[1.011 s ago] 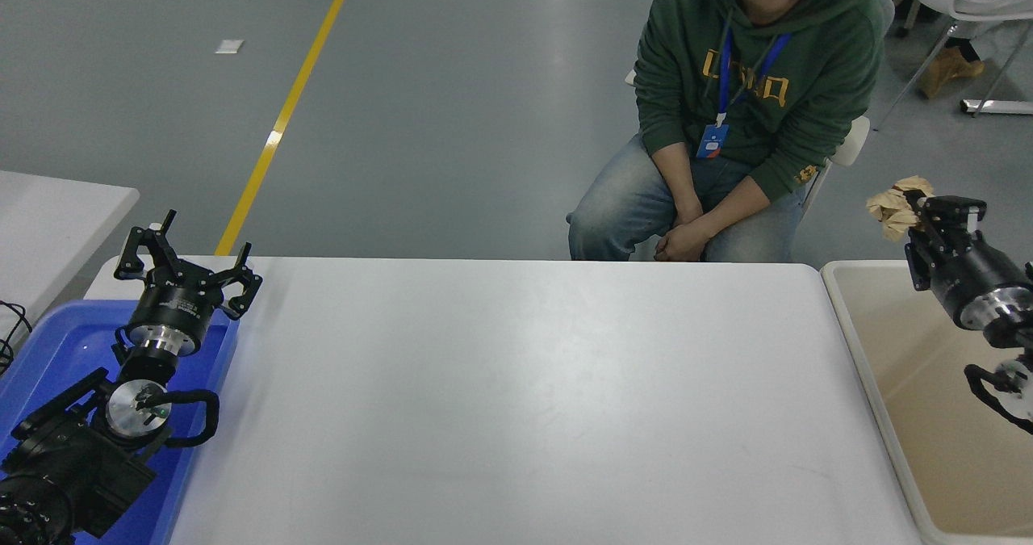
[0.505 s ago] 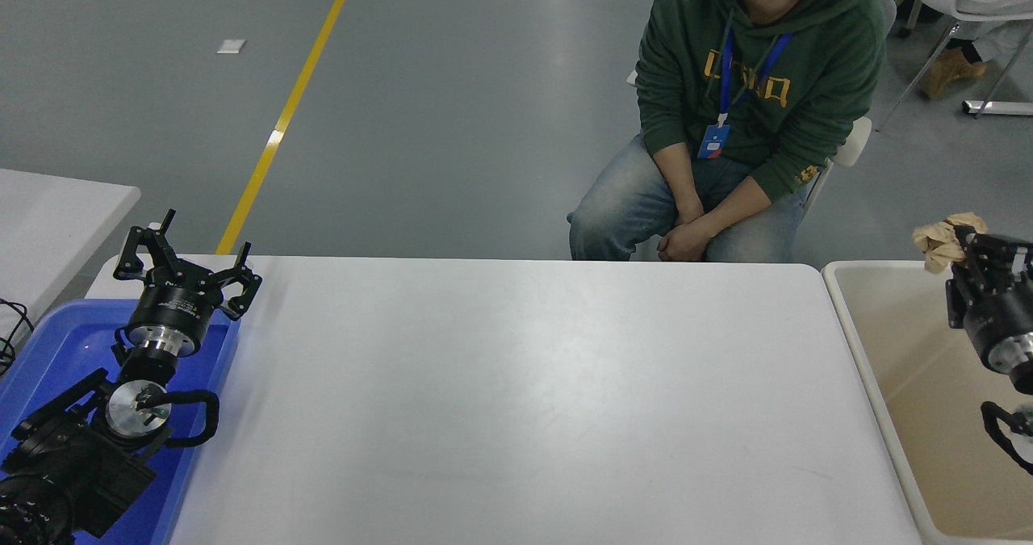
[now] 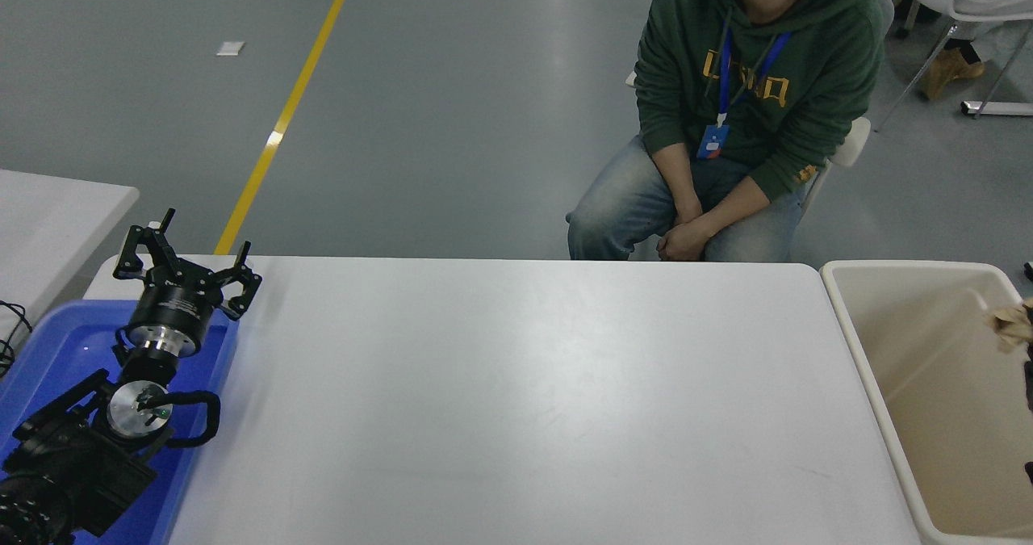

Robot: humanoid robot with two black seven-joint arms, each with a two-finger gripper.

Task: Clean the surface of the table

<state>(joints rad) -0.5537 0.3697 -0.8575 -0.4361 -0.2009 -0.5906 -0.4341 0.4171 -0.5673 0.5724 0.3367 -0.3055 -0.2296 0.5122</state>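
The smooth, faintly glossy white tabletop (image 3: pixel 516 400) with rounded corners spans the middle. The left pincer (image 3: pixel 187 261), fingers spread apart, hangs over a blue plastic tray (image 3: pixel 48 351). Crumpled brown paper (image 3: pixel 1013 324) shows above the beige bin (image 3: pixel 876 367) at the right edge; whether the right pincer grips it cannot be told.

The table surface (image 3: pixel 524 400) fills the lower middle of the frame: a plain white, slightly glossy top with rounded far corners, showing faint scuffs and a soft glare near its centre. At the lower left a blue plastic bin (image 3: pixel 48 351) lies over its left edge. Along its right edge at the lower right is a beige plastic bin (image 3: pixel 867 367); whether that bin rests on the top or stands just beside it cannot be told.
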